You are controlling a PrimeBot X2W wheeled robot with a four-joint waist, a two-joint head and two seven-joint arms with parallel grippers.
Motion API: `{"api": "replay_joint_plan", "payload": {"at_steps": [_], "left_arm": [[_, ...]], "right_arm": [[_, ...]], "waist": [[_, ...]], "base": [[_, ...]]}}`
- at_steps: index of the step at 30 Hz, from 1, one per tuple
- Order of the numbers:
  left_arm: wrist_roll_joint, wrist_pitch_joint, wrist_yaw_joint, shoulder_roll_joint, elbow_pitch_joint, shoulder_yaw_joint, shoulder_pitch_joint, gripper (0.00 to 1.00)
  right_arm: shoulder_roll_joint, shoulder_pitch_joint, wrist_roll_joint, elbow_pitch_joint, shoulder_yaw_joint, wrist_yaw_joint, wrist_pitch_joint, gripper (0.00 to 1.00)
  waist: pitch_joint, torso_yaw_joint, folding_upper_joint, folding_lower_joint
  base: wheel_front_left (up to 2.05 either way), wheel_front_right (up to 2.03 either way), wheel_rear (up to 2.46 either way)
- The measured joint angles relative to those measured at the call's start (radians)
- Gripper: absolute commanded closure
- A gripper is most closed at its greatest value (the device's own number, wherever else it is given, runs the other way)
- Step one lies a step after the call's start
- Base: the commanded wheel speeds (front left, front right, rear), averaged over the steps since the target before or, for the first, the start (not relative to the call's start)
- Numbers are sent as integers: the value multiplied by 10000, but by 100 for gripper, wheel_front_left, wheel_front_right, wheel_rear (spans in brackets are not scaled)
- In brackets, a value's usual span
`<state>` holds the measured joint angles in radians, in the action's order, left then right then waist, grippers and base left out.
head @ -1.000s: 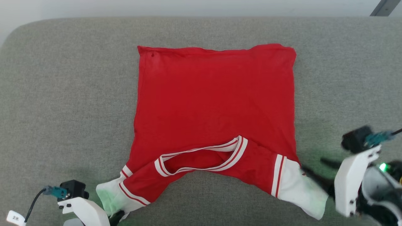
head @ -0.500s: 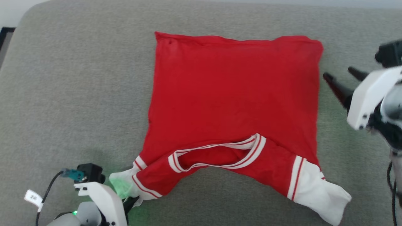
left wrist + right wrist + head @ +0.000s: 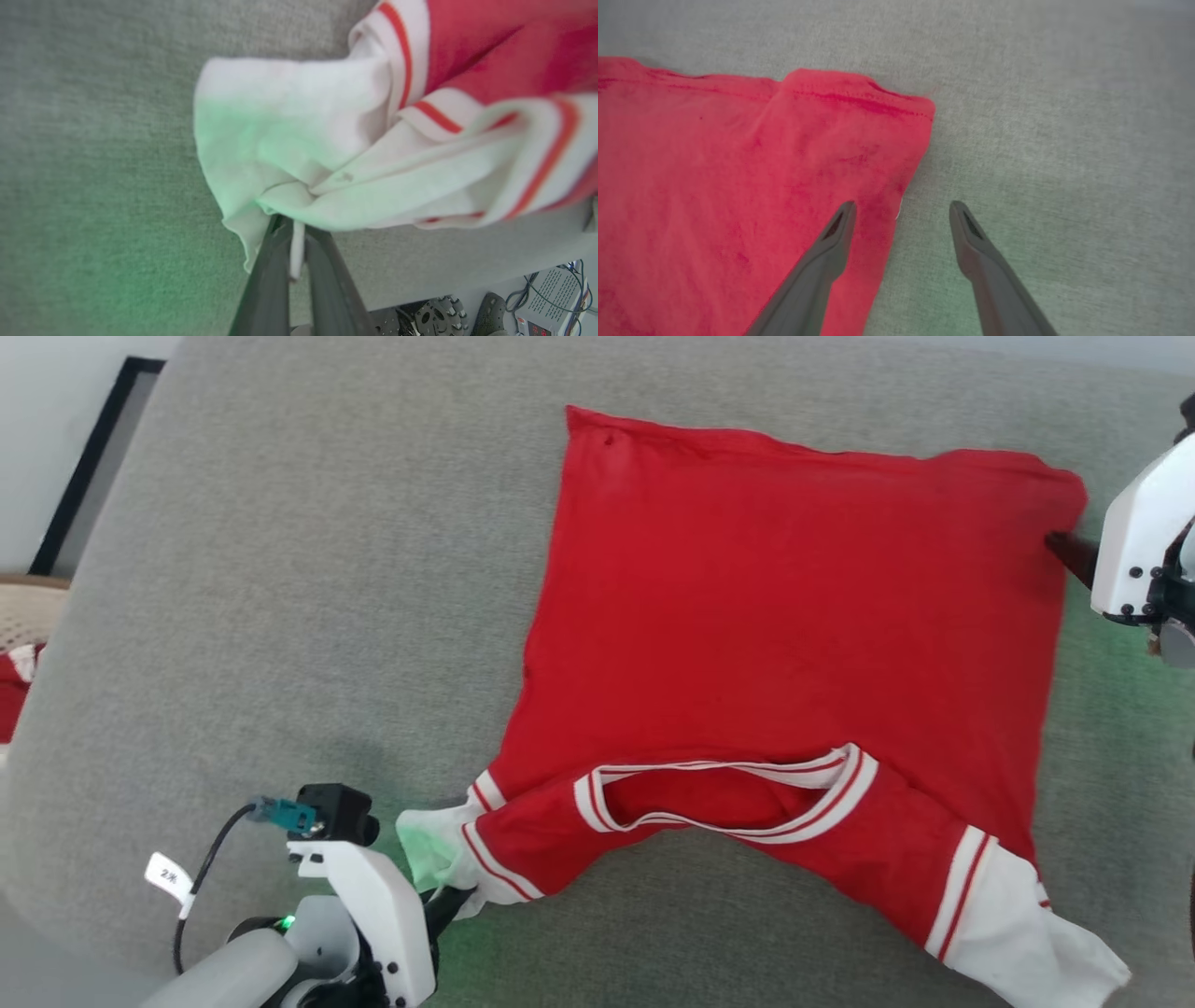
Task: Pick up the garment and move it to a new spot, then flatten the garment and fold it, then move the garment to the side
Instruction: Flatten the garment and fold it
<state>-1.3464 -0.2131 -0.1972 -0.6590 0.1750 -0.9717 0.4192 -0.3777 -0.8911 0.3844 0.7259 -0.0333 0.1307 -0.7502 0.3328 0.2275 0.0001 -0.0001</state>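
The garment (image 3: 794,616), a red jersey with white sleeve ends and striped trim, lies spread flat on the grey padded surface, collar toward me. My left gripper (image 3: 451,907) is at its near left sleeve. In the left wrist view that gripper (image 3: 292,223) is shut on the edge of the white sleeve end (image 3: 280,140). My right gripper (image 3: 1064,549) is at the garment's far right corner. In the right wrist view it (image 3: 901,205) stands open, one finger over the red hem corner (image 3: 859,107) and the other over bare surface, with nothing gripped.
The grey padded surface (image 3: 280,616) extends wide to the left of the garment. Past its left edge sit a woven basket rim (image 3: 23,616) with a bit of red cloth (image 3: 11,681) and a black frame (image 3: 93,457). Electronics (image 3: 542,303) show below the near edge.
The head camera has swung, shifting the whole picture right. My right gripper has gone from beside the near right sleeve up to the far right corner. The left gripper still holds its sleeve.
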Motion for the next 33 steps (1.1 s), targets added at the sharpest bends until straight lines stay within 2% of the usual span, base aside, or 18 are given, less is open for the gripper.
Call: {"api": "replay_joint_plan", "payload": {"at_steps": [7,8,9,10,11,17,20,27,31,33], "left_arm": [[13,-67,345,380,385,-75,267,100],[13,-67,389,424,441,-73,278,100],[13,-63,435,470,499,-69,295,100],[13,-56,460,510,560,-69,305,100],[13,-56,495,541,623,-69,316,100],[-6,23,667,560,901,-27,324,100],[-54,119,713,412,999,50,238,100],[-111,259,617,27,947,242,64,100],[-142,336,447,-174,823,360,17,100],[-151,364,424,-230,780,395,2,100]], "right_arm": [[102,-681,-499,1937,194,2,-414,0],[98,-774,-554,2176,221,2,-499,9],[84,-854,-621,2351,199,0,-541,49],[69,-894,-681,2477,173,2,-522,79],[54,-927,-698,2552,111,0,-485,100],[48,-1034,-575,2533,-479,2,-107,100],[-48,-959,-90,1973,-1277,2,-215,100],[-662,35,1442,-543,-2713,2,-750,100],[-1131,1133,2391,-2314,-3064,2,-1252,100],[-1233,1487,2596,-2784,-3081,2,-1392,100]], "waist": [[84,472,0,1],[87,515,0,0],[87,549,0,0],[85,576,0,0],[80,595,0,0],[14,459,0,0],[-110,149,0,0],[-388,-630,0,0],[-544,-1133,0,0],[-582,-1261,0,0]], "base": [[0,0,0],[0,0,0],[0,0,0],[0,0,0],[0,0,0],[0,0,0],[0,0,0],[0,0,0],[0,0,0],[0,0,0]]}}
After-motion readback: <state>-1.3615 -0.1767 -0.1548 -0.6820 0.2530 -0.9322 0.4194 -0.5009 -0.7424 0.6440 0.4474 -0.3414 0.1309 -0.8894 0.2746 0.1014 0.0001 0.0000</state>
